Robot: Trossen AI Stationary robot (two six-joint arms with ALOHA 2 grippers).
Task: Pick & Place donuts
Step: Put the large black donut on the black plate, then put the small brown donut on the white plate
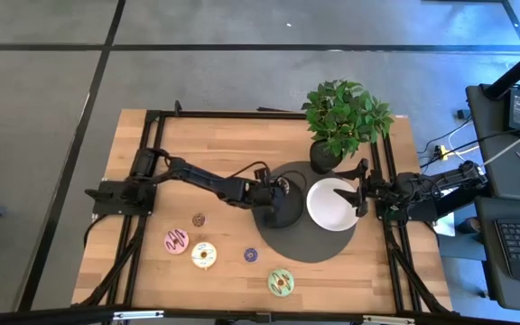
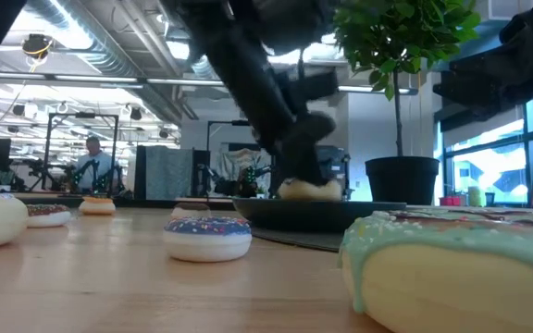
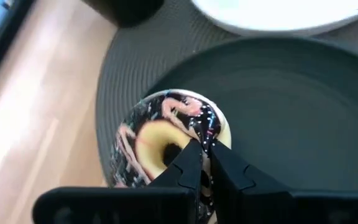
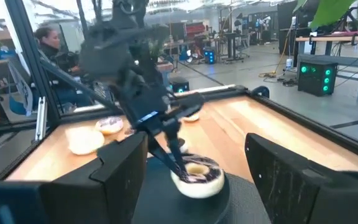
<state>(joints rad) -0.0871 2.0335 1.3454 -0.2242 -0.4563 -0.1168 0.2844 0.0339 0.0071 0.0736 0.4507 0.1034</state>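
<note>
A dark-iced donut with pink flecks [image 3: 157, 134] is on the black plate [image 3: 291, 112], also visible in the right wrist view [image 4: 197, 177] and the low view [image 2: 309, 190]. My left gripper [image 3: 205, 154] reaches from the table's left and is shut on it. My right gripper [image 1: 361, 192] waits open at the white plate's [image 1: 330, 204] right rim. Flat on the wood lie a pink donut [image 1: 176, 241], a cream one [image 1: 204, 255], a green one [image 1: 281, 283], and a tiny brown [image 1: 199, 219] and a tiny purple one [image 1: 251, 255]. My left gripper pinches the dark-iced donut by the ring's band beside the hole [image 3: 188, 134], fingertips close together. The fingers [image 4: 169, 152] come slanting down from above and from the table's left. The donut's cream underside [image 2: 309, 192] sits at the black plate's surface, slightly tilted; whether it rests there I cannot tell.
The black plate lies on a round dark mat [image 1: 319, 248] with the white plate beside it. A potted plant [image 1: 341, 117] stands at the mat's far edge. Bare wood lies near the table's front right. A person [image 4: 51, 43] sits beyond the table.
</note>
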